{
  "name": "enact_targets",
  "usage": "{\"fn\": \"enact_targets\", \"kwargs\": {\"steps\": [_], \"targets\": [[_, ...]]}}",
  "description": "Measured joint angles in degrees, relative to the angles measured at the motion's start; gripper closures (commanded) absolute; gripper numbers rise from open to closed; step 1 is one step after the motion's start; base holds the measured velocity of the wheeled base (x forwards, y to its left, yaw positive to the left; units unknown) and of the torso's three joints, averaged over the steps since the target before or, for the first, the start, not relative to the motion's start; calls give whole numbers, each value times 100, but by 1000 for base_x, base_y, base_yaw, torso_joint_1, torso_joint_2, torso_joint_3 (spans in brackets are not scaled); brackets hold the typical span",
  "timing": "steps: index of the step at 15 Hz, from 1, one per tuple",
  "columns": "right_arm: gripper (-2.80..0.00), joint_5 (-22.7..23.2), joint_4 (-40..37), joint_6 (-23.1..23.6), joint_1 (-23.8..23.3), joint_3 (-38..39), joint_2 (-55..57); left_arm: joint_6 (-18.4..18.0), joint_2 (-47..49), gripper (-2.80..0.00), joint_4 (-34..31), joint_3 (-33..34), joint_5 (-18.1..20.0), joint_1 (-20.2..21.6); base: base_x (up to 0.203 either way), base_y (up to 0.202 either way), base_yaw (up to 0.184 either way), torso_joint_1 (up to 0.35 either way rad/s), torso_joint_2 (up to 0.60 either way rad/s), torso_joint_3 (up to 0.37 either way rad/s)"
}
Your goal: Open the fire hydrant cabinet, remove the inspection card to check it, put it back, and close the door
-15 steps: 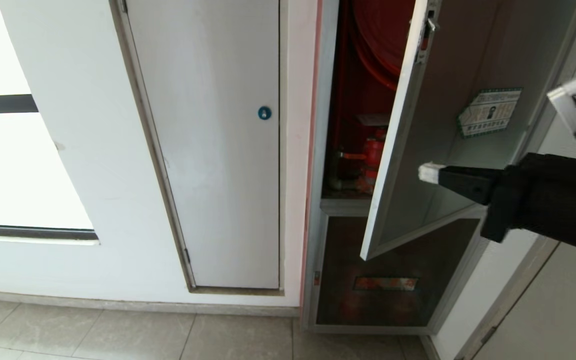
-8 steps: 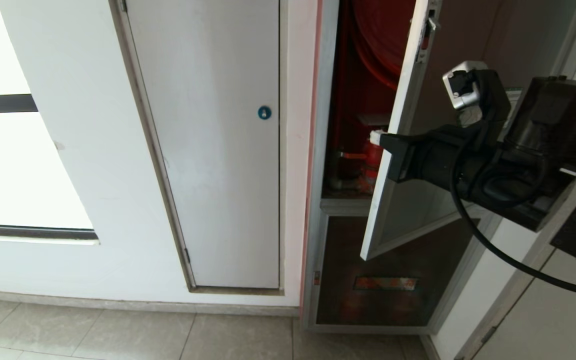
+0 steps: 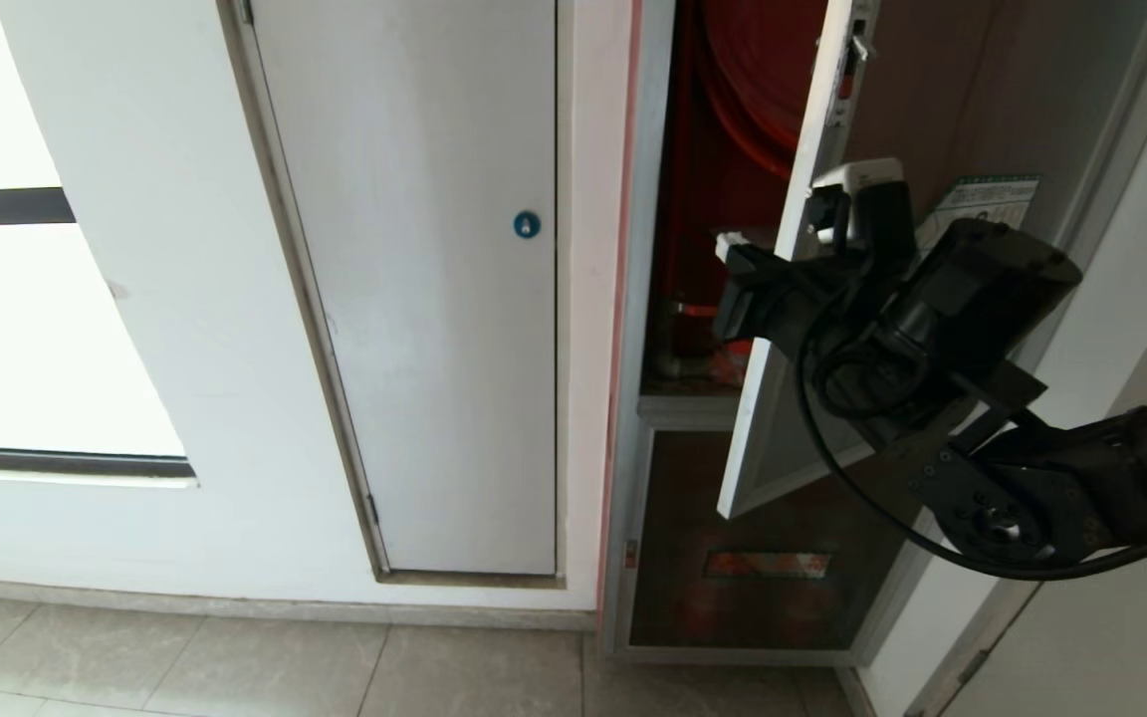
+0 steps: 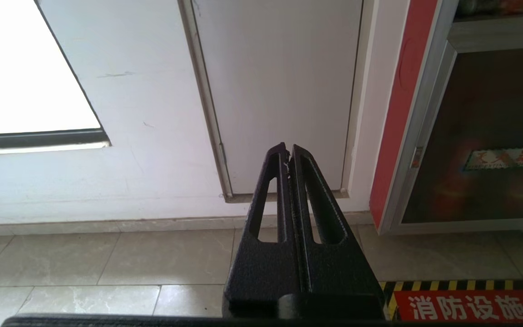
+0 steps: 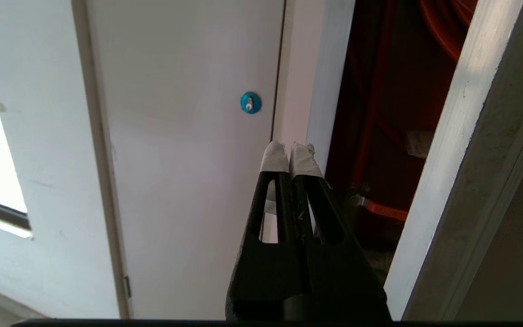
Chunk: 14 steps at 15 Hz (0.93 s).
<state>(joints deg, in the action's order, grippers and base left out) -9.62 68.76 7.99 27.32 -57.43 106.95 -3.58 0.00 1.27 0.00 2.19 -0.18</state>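
The fire hydrant cabinet (image 3: 698,199) stands at one o'clock in the head view, its door (image 3: 793,299) partly swung out. The right gripper (image 3: 728,244), clenched on nothing, pokes its taped tips past the door's free edge into the gap. The left gripper (image 4: 288,152), also clenched empty, hangs low facing the white panel door (image 4: 279,91). An inspection card can be partly made out.

Door (image 3: 812,299) ajar; white panel door (image 3: 414,299) left of cabinet (image 3: 648,299).
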Motion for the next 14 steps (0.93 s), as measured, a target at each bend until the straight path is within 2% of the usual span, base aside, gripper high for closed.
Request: {"fn": "enact_targets", "kwargs": {"steps": [2, 8, 14], "targets": [[0, -304, 402, 137, -1, -91, 261, 0, 0, 0, 2, 0, 0, 0, 0, 0, 0, 0, 0, 0], [0, -939, 576, 141, -1, -603, 768, 1, 0, 0, 2, 0, 0, 0, 0, 0, 0, 0, 0, 0], [0, -1259, 498, 141, -10, -1091, 1101, 1, 0, 0, 2, 0, 0, 0, 0, 0, 0, 0, 0, 0]]}}
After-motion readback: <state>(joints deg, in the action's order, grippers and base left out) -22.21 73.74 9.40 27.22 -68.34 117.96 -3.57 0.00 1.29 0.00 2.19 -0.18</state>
